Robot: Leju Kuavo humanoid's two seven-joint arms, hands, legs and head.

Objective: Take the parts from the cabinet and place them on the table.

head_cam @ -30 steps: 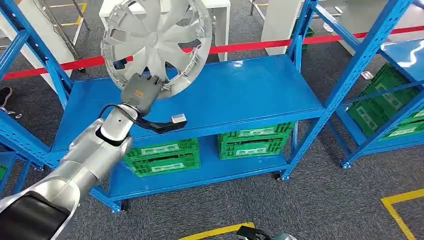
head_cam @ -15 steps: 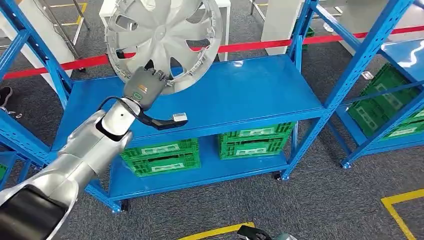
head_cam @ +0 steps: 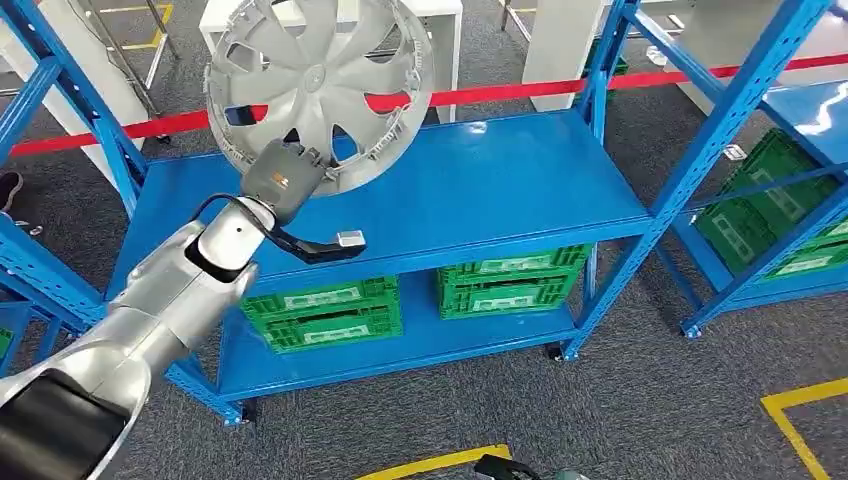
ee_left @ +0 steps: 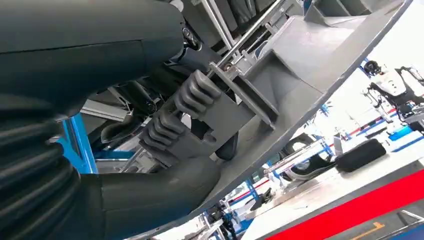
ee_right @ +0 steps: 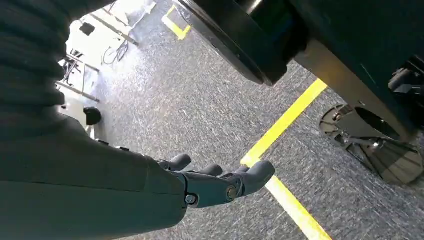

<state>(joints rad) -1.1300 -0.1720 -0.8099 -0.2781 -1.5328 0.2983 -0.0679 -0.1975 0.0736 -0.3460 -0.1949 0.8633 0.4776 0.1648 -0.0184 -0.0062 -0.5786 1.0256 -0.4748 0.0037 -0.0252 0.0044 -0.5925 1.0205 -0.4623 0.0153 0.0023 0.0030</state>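
The left hand (head_cam: 283, 175) has the hubcap (head_cam: 318, 90) by its lower rim, held up in the air above the left end of the blue shelf (head_cam: 480, 185). It stands nearly on edge, its back turned toward the head camera and tipped a little upward; being round, it has no long axis to speak of. Silver-grey plastic, matt, with swept spokes curling out from a small centre hub and dark openings between them. The ribbed outer ring runs all the way round.

From the left wrist, the fingers (ee_left: 196, 95) are curled tight over a moulded clip on the hubcap's (ee_left: 320, 55) back side, its ribbed grey pieces near the rim. A thin wire ring runs along that back face.

The right hand (ee_right: 215, 182) hangs over speckled grey carpet with a yellow floor line (ee_right: 282, 150), fingers loosely extended, holding nothing.

Green slatted crates (head_cam: 325, 312) sit on the lower shelf, and a red tape barrier (head_cam: 600, 82) stretches behind the rack.
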